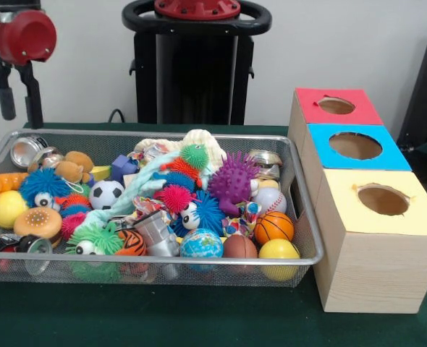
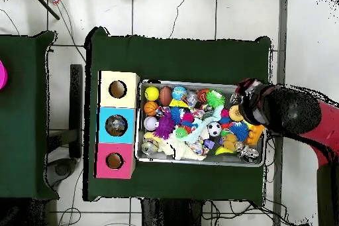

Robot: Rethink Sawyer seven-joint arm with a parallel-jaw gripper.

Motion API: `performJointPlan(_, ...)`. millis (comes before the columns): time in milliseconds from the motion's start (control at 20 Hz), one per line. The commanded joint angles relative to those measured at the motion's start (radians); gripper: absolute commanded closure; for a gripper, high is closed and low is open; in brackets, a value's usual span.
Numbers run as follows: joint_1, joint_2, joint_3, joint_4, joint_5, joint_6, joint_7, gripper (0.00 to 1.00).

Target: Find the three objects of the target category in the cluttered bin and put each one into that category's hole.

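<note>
Gripper (image 1: 18,90) is open, so I lower it slowly over the bin (image 1: 300,217), choosing one exposed toy clear of neighbours.

Front camera faces the bin (image 1: 300,217) closely; overhead looks straight down from afar, sharing it.

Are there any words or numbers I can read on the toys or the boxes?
No, there are no words or numbers to read here.
The globe ball has map patches, but any print on it is too small to read.
The cans are shiny and show no label.
The red box, blue box and yellow box are plain coloured tops with holes, with no writing.
</note>
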Motion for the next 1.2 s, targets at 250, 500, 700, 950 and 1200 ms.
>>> performJointPlan(250,-0.009,-0.013,0.144,-0.034,-0.047,0.140,-0.294,0.00)
performJointPlan(500,-0.026,-0.019,0.170,-0.010,-0.041,0.140,-0.301,0.00)
performJointPlan(700,-0.025,-0.047,0.170,-0.003,-0.043,0.169,-0.287,0.00)
performJointPlan(950,-0.048,-0.073,0.180,0.003,-0.043,0.209,-0.310,0.00)
performJointPlan(1200,-0.063,-0.060,0.200,-0.007,-0.047,0.220,-0.326,0.00)
